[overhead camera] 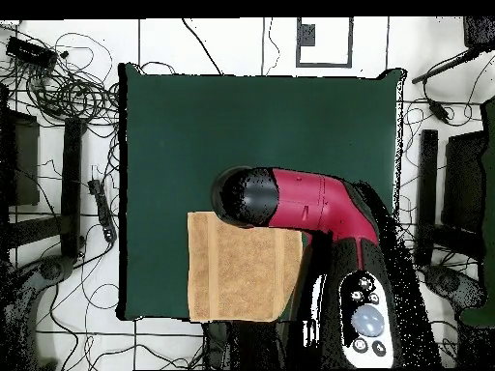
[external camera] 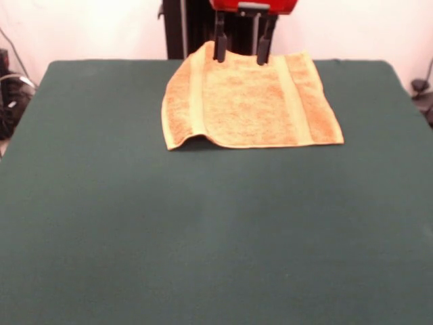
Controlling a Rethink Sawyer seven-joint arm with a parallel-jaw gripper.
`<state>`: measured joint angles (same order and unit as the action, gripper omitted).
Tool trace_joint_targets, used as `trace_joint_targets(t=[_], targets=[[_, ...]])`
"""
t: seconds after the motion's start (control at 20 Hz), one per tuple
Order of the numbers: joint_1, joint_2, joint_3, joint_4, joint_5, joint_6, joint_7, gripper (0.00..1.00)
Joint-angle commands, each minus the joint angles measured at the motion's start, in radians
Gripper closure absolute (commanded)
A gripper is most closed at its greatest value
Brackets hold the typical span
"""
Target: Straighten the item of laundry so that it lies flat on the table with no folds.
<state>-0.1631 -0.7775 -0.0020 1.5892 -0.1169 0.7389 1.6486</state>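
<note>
The golden-orange towel (external camera: 250, 101) lies at the far side of the dark green table (external camera: 203, 237), close to the robot. It is mostly spread out, with paler bands near its left and right edges. Its near-left corner curls up with a shadow under it, and its far-left corner is slanted and rumpled. My gripper (external camera: 241, 58) hangs over the towel's far edge with its two dark fingers (external camera: 220, 47) apart, holding nothing. In the overhead view the towel (overhead camera: 237, 275) lies at the table's (overhead camera: 242, 126) bottom edge, and the red arm (overhead camera: 319, 208) hides the gripper and the towel's top edge.
The black pedestal (external camera: 183, 27) stands just behind the towel. Cables (overhead camera: 58, 87) and dark stands (overhead camera: 72, 184) lie on the floor around the table. The towel reaches right to the table's edge on the robot's side.
</note>
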Motion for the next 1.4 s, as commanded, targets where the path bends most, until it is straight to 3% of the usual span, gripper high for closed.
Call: trace_joint_targets(t=[0.05, 0.7, 1.4], targets=[[0.032, 0.055, 0.051, 0.075, 0.007, -0.004, 0.130, 0.00], [0.091, 0.114, 0.030, -0.015, 0.011, 0.035, 0.186, 0.00], [0.086, 0.122, 0.019, -0.006, 0.028, 0.006, 0.189, 0.00]])
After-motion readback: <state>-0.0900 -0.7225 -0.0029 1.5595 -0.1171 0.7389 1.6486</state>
